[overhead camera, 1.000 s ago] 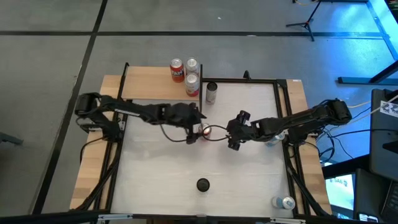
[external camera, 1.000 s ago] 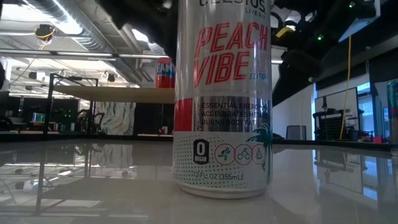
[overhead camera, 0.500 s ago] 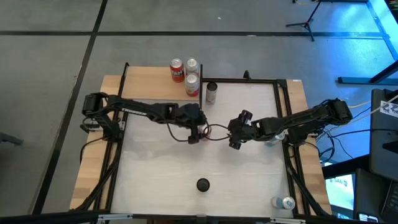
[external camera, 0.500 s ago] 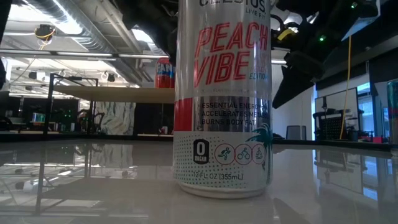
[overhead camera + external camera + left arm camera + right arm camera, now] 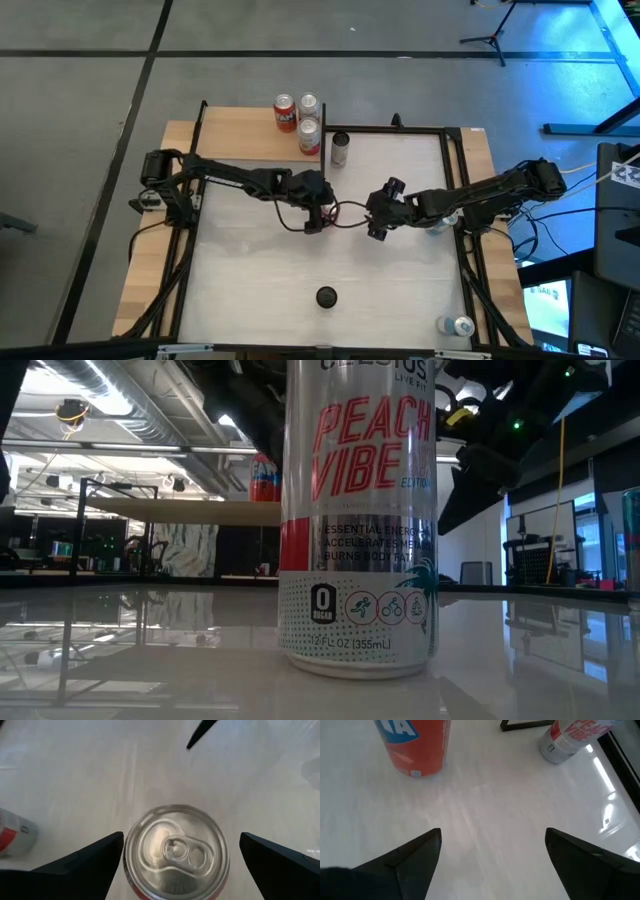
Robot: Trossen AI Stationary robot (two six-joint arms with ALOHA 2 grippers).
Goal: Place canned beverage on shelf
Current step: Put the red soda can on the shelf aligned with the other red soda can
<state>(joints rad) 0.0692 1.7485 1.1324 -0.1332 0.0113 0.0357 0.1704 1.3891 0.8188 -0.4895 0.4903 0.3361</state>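
Left gripper [image 5: 175, 862] hangs wide open over my upright red-and-silver aluminium can [image 5: 176, 851], gripping nothing; its long axis runs vertical, centred between the fingers.

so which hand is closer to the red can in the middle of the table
Left. The left hand hangs directly above the red can, open fingers on either side of its top. The right hand sits apart, off to the can's right in the high view.
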